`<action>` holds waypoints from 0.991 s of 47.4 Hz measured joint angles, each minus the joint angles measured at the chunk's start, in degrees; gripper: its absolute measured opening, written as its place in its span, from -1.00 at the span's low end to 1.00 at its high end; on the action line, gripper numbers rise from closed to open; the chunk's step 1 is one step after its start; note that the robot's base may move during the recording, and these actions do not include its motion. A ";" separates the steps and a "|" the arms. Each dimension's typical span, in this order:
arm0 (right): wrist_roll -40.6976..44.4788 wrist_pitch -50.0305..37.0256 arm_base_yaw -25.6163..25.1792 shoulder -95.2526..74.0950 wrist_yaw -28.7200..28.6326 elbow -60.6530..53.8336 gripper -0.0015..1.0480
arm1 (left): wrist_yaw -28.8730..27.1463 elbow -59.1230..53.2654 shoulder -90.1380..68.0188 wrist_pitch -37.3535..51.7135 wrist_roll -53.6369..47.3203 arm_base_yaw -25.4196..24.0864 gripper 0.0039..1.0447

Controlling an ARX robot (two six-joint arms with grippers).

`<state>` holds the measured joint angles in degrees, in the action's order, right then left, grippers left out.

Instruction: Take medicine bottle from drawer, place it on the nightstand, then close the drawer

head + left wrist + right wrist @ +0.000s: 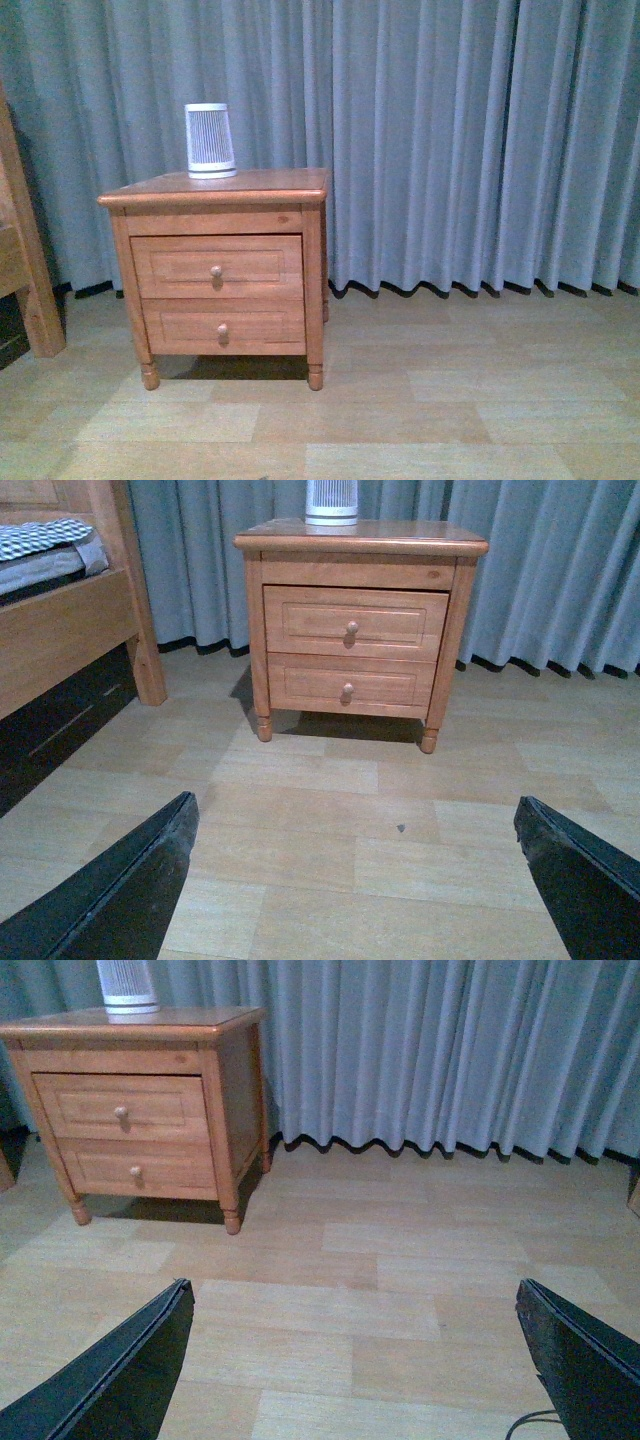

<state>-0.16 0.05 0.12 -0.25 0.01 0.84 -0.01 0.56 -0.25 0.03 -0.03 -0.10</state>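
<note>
Left gripper (355, 800), right gripper (355, 1282) released, far off | drawer (180, 266) shut | your pinch may slip off small knob (215, 271).

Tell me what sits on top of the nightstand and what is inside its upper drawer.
A white slatted appliance stands on the nightstand top. The upper drawer looks shut, so its contents are hidden.

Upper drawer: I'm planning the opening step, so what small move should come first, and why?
Probably advance the left gripper toward the upper drawer's knob. The drawer is shut, so no medicine bottle shows; that gripper and the right gripper are open, empty and well short of the nightstand, which stands toward the robot's left.
</note>
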 joint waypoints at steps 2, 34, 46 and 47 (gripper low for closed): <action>0.00 0.00 0.00 0.00 0.00 0.00 0.87 | 0.00 0.00 0.00 0.00 0.00 0.00 0.88; 0.00 0.00 0.00 0.00 0.00 0.00 0.87 | 0.00 0.00 0.00 0.00 0.00 0.00 0.88; 0.00 0.00 0.00 0.00 0.00 0.00 0.87 | 0.00 0.00 0.00 0.00 0.00 0.00 0.88; 0.00 0.00 0.00 0.00 0.00 0.00 0.87 | 0.00 0.00 0.00 0.00 0.00 0.00 0.88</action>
<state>-0.16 0.05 0.12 -0.25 0.01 0.84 -0.01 0.56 -0.25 0.03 -0.03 -0.10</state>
